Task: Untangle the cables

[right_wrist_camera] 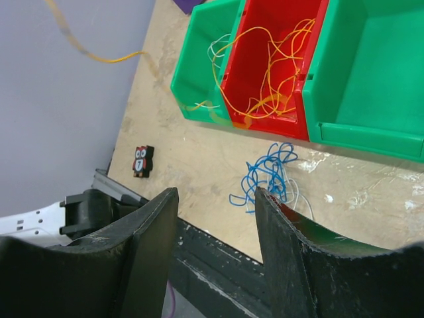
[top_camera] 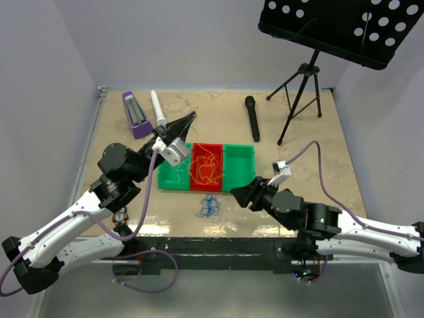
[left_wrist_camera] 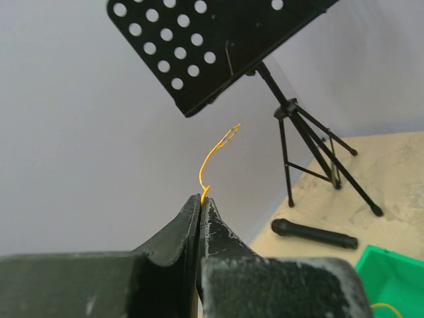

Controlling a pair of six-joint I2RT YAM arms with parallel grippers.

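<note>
- Beige marbled table (top_camera: 289, 185), pale walls (top_camera: 199, 40) on three sides, both arms reaching in from the near edge.
- The left gripper (left_wrist_camera: 201, 199) is up off the table, fingers pressed tight together on a thin orange wire (left_wrist_camera: 211, 156) whose free end curls up above the tips.
- In the right wrist view an orange strand arcs in from the upper left to the near corner of the bins.
- The right gripper (right_wrist_camera: 215, 193) is about half open, holding nothing, above the table's near edge. The blue tangle (right_wrist_camera: 268, 175) lies loose on the table just beyond its fingers, in front of the red bin (right_wrist_camera: 291, 129).
- The red bin holds a heap of orange cables (right_wrist_camera: 265, 66). A white wire (right_wrist_camera: 215, 50) sits in the left green bin (right_wrist_camera: 192, 73). The right green bin (right_wrist_camera: 371, 139) stands beside them, all three touching in a row.
- Further back are a black microphone (top_camera: 252, 118), a music stand (top_camera: 331, 26) on its tripod, a purple wedge (top_camera: 136, 114) and a white tube (top_camera: 159, 112).
- A small owl tile (right_wrist_camera: 142, 161) lies near the front left edge.
</note>
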